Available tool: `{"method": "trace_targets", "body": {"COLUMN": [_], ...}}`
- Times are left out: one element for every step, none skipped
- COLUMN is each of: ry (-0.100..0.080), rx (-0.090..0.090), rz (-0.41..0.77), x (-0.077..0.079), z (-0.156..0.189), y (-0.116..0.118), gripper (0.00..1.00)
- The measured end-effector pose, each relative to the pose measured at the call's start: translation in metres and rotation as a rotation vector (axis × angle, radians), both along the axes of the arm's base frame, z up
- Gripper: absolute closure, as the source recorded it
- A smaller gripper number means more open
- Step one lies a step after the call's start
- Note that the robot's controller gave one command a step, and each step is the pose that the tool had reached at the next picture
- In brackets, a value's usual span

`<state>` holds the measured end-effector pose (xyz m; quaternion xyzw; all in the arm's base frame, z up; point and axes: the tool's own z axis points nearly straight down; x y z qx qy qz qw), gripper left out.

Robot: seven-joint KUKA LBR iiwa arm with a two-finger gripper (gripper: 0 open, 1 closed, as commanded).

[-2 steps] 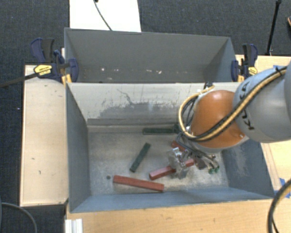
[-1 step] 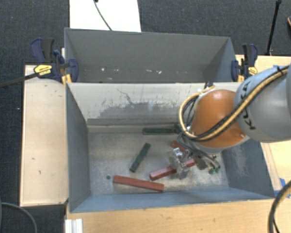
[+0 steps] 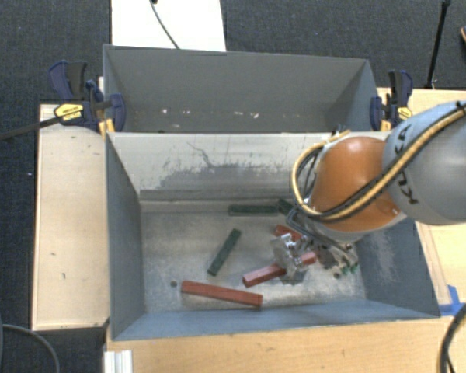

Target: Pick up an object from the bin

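Low, gripper (image 3: 293,261) by red rect. bar (image 3: 258,276)

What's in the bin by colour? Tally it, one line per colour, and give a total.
Dark green sticks: 2, one lying at the back, one slanted in the middle.
Red sticks: 2, a long one at the front, a short one beside the end effector.
Total: 4 in plain view; a red scrap under the arm is too hidden to count.

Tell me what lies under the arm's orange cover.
A red piece and the end of a green stick poke out beside the tool; the cover hides the rest of them.
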<state>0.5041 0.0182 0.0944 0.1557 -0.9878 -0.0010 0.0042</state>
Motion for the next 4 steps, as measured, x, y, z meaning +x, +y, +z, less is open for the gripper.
{"method": "trace_targets", "body": {"ry": [-0.006, -0.01, -0.014, -0.01], "rx": [0.0, 0.0, 0.0, 0.0], "rz": [-0.001, -0.002, -0.002, -0.003], "x": [0.002, 0.002, 0.003, 0.003], "z": [0.02, 0.037, 0.047, 0.054], "y": [0.0, 0.0, 0.0, 0.0], "gripper": [1.0, 1.0, 1.0, 1.0]}}
